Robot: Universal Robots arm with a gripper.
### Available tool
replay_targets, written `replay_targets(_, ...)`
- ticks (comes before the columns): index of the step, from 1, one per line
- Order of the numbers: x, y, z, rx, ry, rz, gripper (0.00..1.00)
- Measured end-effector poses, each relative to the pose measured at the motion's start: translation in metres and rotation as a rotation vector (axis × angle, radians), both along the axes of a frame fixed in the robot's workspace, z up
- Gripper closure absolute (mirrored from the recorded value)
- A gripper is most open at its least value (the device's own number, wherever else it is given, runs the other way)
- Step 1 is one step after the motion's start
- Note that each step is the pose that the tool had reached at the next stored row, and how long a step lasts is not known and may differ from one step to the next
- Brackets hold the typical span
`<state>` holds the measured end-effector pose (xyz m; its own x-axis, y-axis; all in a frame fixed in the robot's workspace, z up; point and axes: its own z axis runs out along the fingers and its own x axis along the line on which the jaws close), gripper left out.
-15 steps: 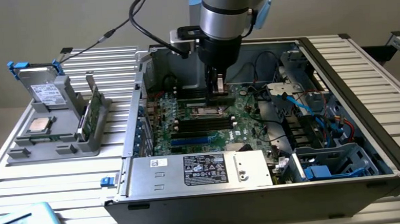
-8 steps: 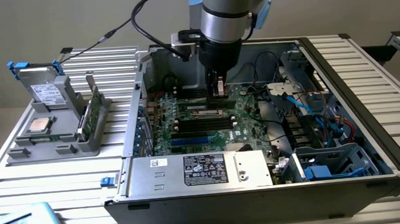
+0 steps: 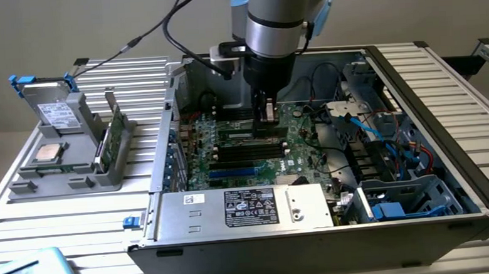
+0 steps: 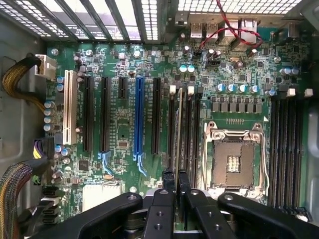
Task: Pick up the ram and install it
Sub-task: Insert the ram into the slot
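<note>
Nearest the wrist camera, the black fingers of the end effector (image 4: 176, 174) were closed to a narrow gap on the ram (image 4: 179, 129), seen edge-on as a thin strip running away from the fingertips, so the pick-up was done. The stick hung in line with the bank of black memory slots (image 4: 192, 129) just beside the empty processor socket (image 4: 233, 162) on the motherboard (image 4: 119, 129) (whether its lower edge sat in a slot or only hovered over one could not be told). In the exterior view the arm (image 3: 276, 22) reached down into the open computer case (image 3: 317, 246), over the board's middle. It was well apart from the grey holder (image 3: 29, 183) on the bench (image 3: 65, 215) at the exterior view's left. With the ram gripped and no seating evident, the install looked unfinished.
</note>
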<state>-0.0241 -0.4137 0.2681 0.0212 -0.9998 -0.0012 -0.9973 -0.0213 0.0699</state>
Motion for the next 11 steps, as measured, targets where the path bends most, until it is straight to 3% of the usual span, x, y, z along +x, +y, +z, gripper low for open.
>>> replay_targets(11, 0.0, 0.0, -0.0199, -0.005, 0.0, 0.0, 0.86)
